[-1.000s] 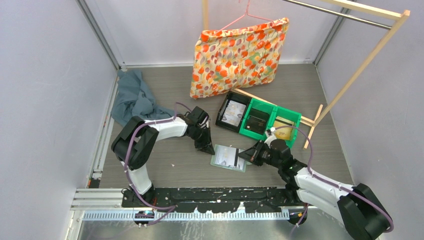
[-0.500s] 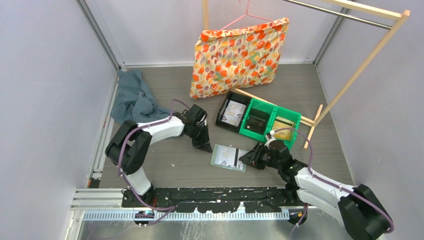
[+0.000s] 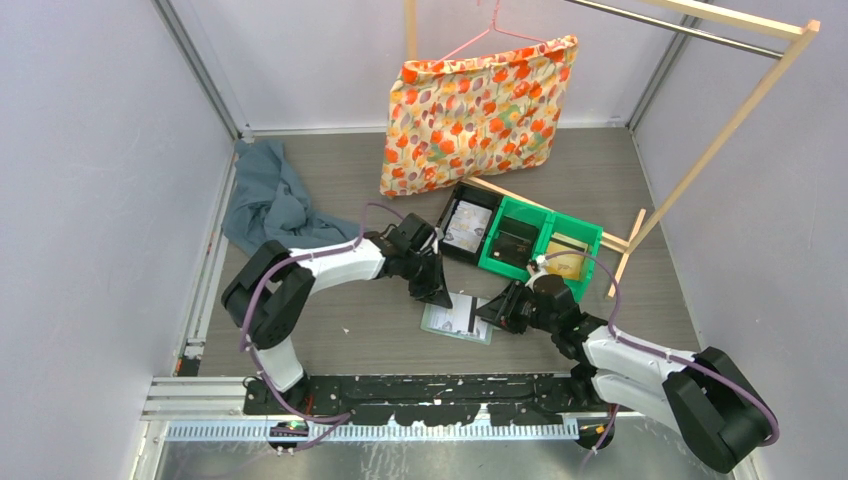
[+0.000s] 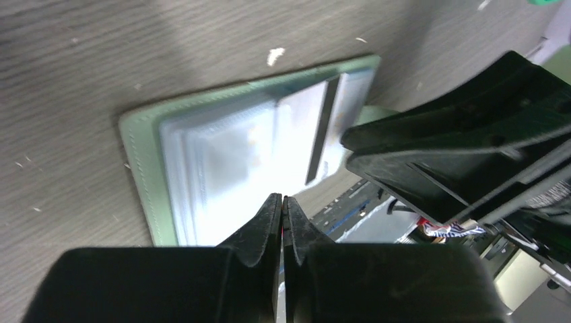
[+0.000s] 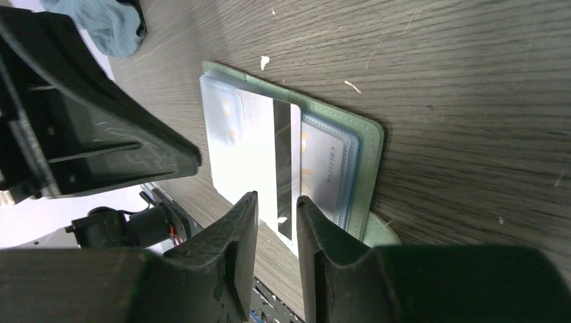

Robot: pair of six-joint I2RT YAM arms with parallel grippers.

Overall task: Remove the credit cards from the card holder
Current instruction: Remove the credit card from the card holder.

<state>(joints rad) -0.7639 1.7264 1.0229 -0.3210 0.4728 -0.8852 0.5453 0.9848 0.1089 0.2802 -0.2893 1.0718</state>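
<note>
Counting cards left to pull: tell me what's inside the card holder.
Inside the card holder, clear pockets show a dark-striped card and a grey card beside it. Any cards stacked underneath are covered.

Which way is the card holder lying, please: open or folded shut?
Open: the card holder lies flat, clear pockets and striped card showing.

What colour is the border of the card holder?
The card holder has a pale sage green border; it shows best in the right wrist view.

table (image 3: pixel 330 335): grey wood-grain, carrying everything
holder (image 3: pixel 457 318): lying open and flat, front centre
cloth (image 3: pixel 265 200): lying crumpled, far left
black bin (image 3: pixel 466 226): sitting beyond holder, touching green bins
green bins (image 3: pixel 540 245): sitting side by side, right of black bin
crumbs (image 4: pixel 275 55): lying near holder
</note>
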